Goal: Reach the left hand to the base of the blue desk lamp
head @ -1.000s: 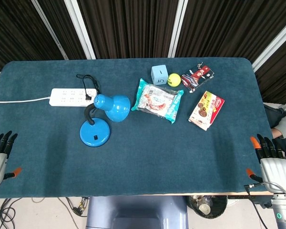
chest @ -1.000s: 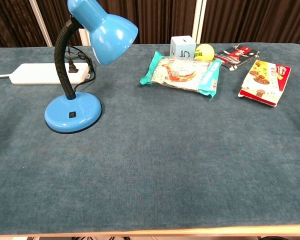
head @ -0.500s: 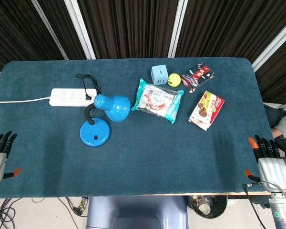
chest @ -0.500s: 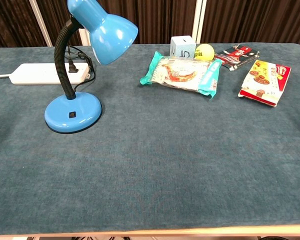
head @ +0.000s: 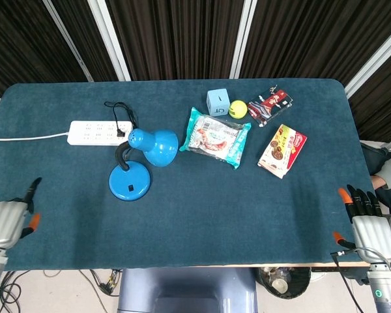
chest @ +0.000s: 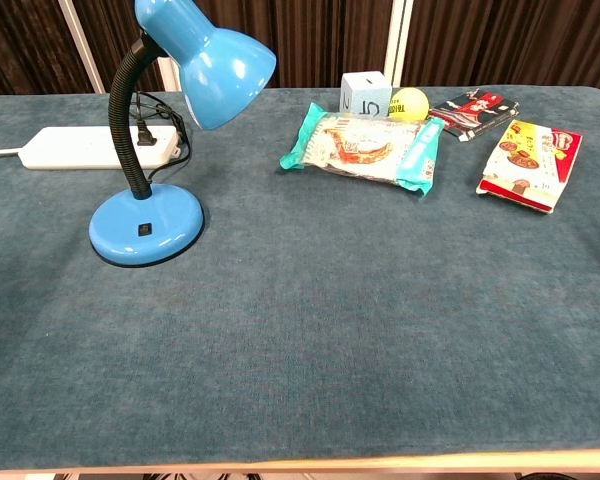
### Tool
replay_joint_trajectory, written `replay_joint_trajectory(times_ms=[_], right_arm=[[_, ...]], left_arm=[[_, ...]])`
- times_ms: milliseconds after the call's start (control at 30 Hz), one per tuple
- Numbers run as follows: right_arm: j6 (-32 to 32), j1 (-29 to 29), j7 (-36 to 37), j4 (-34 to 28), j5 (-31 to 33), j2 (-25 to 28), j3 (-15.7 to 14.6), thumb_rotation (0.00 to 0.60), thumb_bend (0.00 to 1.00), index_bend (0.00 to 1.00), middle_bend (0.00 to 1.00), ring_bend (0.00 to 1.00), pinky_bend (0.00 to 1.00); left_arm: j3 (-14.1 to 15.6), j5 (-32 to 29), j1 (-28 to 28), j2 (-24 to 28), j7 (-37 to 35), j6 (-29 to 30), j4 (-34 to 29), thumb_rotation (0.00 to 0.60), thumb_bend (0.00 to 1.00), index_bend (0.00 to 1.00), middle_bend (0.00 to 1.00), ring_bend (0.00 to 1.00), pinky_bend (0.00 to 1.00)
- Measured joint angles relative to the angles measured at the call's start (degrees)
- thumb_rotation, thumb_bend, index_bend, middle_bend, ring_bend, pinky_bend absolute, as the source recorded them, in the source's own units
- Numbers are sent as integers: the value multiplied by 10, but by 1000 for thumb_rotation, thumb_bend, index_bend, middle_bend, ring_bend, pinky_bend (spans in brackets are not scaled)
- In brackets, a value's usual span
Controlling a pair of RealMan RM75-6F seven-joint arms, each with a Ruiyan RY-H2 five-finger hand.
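Blue glossy enamel covers the desk lamp (chest: pixel 205 55), whose round, low-domed base (head: pixel 130 182) sits flat on the teal, short-piled cloth of the table (head: pixel 202 215), left of centre; a small dark square switch shows on the base's top, and a black ribbed gooseneck (chest: pixel 128 120) curves up from it to the bell-shaped shade. Just behind the lamp lies a white plastic power strip (head: pixel 98 132) with a black plug and looped cord pushed into its near end. To the right of the shade, a crinkled teal-edged snack bag (head: pixel 216 137) lies flat, sealed, its contents pictured on the wrapper only. Behind it stand a pale blue cube (head: pixel 217 102) marked with a numeral and a fuzzy yellow ball (head: pixel 238 109), touching or nearly so. A dark glossy packet (head: pixel 270 106) and a red-and-yellow packet (head: pixel 282 150) lie further right. The left hand (head: pixel 6 220) is at the table's near left corner, well apart from the lamp base, holding nothing, one dark finger extended, the others curled under. The right hand (head: pixel 370 228) is at the near right edge, empty, fingers extended side by side
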Motion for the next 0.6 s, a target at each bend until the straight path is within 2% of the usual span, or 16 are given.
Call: replay_joint_trajectory(times_ms=[133, 300, 600], right_arm=[[-2, 0, 4, -2, 2, 2, 0, 600, 235, 0, 0, 0, 0], [-6, 1, 9, -3, 6, 3, 1, 600, 235, 0, 0, 0, 0], [-12, 4, 12, -3, 2, 6, -3, 600, 235, 0, 0, 0, 0]], left_arm=[[-14, -64, -42, 5, 50, -63, -55, 600, 583, 4, 911, 897, 970], [-23, -157, -96, -18, 146, -112, -82, 600, 588, 26, 917, 903, 989], [-25, -280, -169, -117, 287, -112, -69, 600, 595, 35, 918, 904, 1000]])
